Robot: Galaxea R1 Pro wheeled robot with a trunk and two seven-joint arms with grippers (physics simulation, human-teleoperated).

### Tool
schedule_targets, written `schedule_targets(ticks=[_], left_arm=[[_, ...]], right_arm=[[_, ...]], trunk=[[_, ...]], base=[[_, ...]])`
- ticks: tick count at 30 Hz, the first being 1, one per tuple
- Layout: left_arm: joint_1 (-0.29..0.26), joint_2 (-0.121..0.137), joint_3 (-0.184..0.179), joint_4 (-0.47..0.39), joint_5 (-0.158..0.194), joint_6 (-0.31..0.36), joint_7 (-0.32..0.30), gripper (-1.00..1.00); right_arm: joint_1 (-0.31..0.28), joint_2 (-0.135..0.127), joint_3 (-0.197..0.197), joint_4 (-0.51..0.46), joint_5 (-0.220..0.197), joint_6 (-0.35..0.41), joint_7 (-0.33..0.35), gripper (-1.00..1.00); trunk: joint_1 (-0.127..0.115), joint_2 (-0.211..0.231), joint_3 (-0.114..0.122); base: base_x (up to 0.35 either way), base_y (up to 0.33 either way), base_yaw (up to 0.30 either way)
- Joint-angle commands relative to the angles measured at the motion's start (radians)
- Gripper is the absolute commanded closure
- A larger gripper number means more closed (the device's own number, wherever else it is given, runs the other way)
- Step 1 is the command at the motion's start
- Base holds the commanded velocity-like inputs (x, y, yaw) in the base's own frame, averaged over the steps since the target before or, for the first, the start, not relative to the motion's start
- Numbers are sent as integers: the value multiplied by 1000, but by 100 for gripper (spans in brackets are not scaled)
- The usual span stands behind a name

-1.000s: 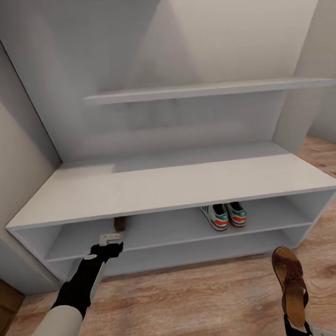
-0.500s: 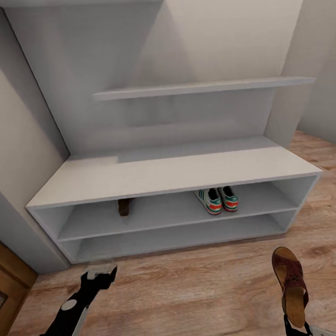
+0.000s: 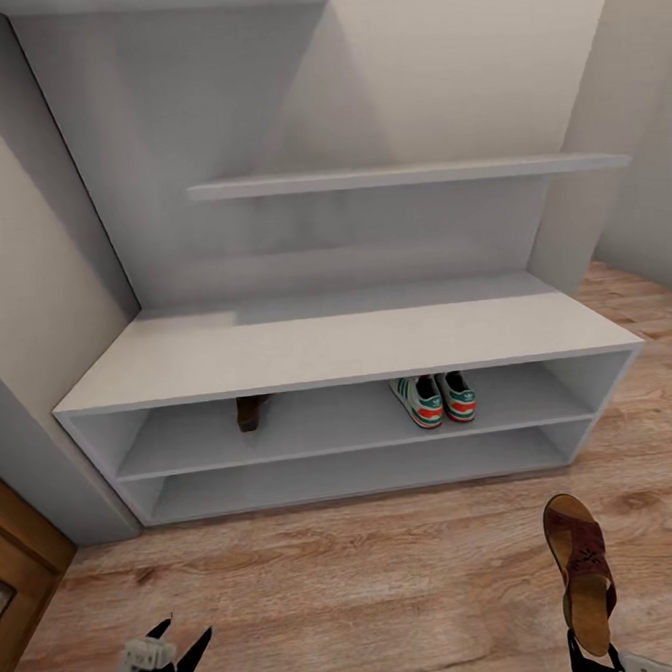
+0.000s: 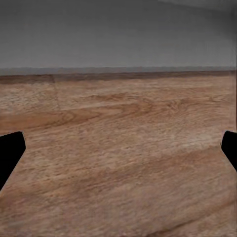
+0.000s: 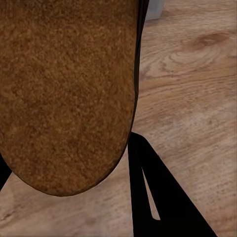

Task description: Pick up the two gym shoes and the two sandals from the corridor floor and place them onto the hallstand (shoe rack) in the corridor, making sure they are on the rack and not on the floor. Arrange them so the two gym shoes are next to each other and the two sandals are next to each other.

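The two gym shoes (image 3: pixel 437 400) stand side by side on the upper shelf of the light-grey hallstand (image 3: pixel 337 348), right of its middle. One brown sandal (image 3: pixel 249 412) lies on the same shelf further left, partly hidden under the bench top. The other sandal (image 3: pixel 583 571) hangs upright above the corridor floor (image 3: pixel 373 584) at the lower right, with my right gripper (image 3: pixel 592 651) shut on its heel end. Its tan insole (image 5: pixel 69 89) shows close up beside one black finger (image 5: pixel 148 197). My left gripper (image 3: pixel 177 643) is low at the lower left, open and holding nothing (image 4: pixel 118 153).
A long wall shelf (image 3: pixel 405 176) hangs above the bench top. A wooden piece (image 3: pixel 16 559) stands at the left edge by the grey wall. The lower shelf (image 3: pixel 356 472) holds nothing. Plank flooring stretches in front of the rack.
My left arm has drawn back and down from the upper shelf, leaving the sandal there. The view backed off from the rack earlier. The right gripper and its sandal stay put.
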Motion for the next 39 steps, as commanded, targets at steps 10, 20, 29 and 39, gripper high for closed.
schedule_targets(ticks=[10, 20, 29, 39], left_arm=[[31, 11, 18, 35, 11, -18, -17, -100], [32, 19, 18, 37, 14, -17, -18, -100], [31, 20, 32, 35, 16, -15, -19, -100], [31, 20, 54, 34, 16, -16, -21, -100]], right_arm=[[-1, -2, -1, -1, -7, -2, 6, 100], [-1, 2, -1, -2, -8, -2, 6, 100], [-1, 3, -1, -2, -8, -2, 6, 100], [-1, 3, -1, -2, -8, -2, 6, 100]], trunk=[[0, 0, -1], [0, 0, -1], [0, 0, -1], [0, 0, -1]], base=[[0, 0, 0], [-38, 34, 0], [-209, 228, 0], [-146, 186, 0]])
